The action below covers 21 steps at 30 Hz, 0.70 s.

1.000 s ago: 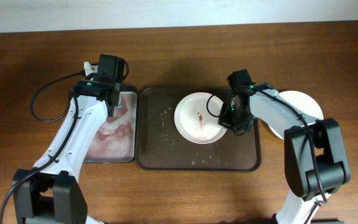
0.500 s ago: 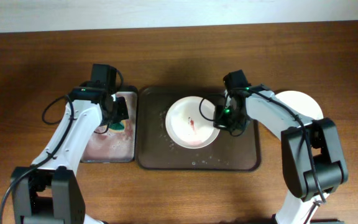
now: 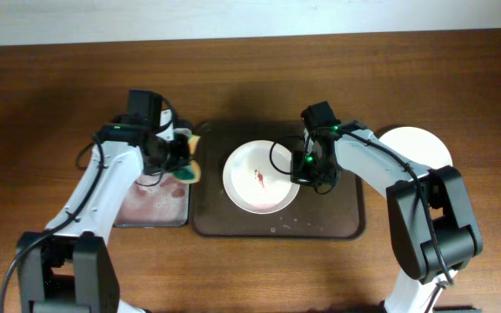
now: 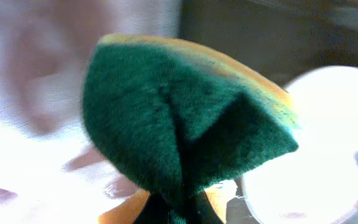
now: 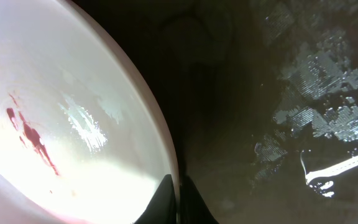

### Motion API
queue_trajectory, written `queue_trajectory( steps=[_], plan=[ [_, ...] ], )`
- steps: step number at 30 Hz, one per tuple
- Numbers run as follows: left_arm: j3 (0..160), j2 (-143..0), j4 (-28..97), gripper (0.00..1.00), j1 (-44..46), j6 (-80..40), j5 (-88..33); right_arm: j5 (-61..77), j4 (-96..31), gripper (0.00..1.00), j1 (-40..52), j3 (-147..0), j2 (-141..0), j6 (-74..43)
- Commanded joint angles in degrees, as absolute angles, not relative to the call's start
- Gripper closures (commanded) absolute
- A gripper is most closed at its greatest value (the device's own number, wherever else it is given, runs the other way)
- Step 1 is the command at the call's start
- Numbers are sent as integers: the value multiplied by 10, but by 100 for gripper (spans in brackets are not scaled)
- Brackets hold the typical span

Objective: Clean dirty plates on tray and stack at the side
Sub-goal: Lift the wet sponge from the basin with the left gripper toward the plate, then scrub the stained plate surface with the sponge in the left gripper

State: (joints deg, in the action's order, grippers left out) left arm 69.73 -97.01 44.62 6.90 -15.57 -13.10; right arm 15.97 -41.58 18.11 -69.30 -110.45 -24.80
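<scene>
**On the dark tray (image 3: 205,217), a smeared plate (image 3: 249,193) gripped by its rim**

At the left, the left gripper (image 3: 177,156) pinches a green-and-yellow sponge (image 4: 179,118) over the tray's left rim, beside a smaller tray (image 3: 150,204). The plate lies mid-tray, its red smear (image 3: 258,178) showing. The right gripper (image 3: 305,169) is clamped on its right edge. A second plate (image 3: 420,143) rests on the table (image 3: 485,104), right of the tray.

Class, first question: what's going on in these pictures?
The right fingers grip the rim of a white plate, red-smeared and unwiped, on the dark tray. The left fingers hold a green sponge at the tray's left edge. A second plate sits on the table to the right.
</scene>
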Motion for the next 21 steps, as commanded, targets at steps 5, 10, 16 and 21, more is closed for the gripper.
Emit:
queue_trajectory(
  steps=[5, 10, 16, 21],
  plan=[
    [694, -995, 342, 100, 186, -210, -296, 159, -415, 96, 184, -689, -1111, -240],
    [694, -1077, 249, 100, 213, -253, -427, 159, -415, 96, 184, -689, -1111, -240],
    [694, -1158, 204, 100, 250, -274, -443, 159, -416, 96, 184, -689, -1111, -240],
    [694, -1180, 265, 100, 250, -276, -271, 159, -416, 96, 184, -689, -1111, -240]
  ],
)
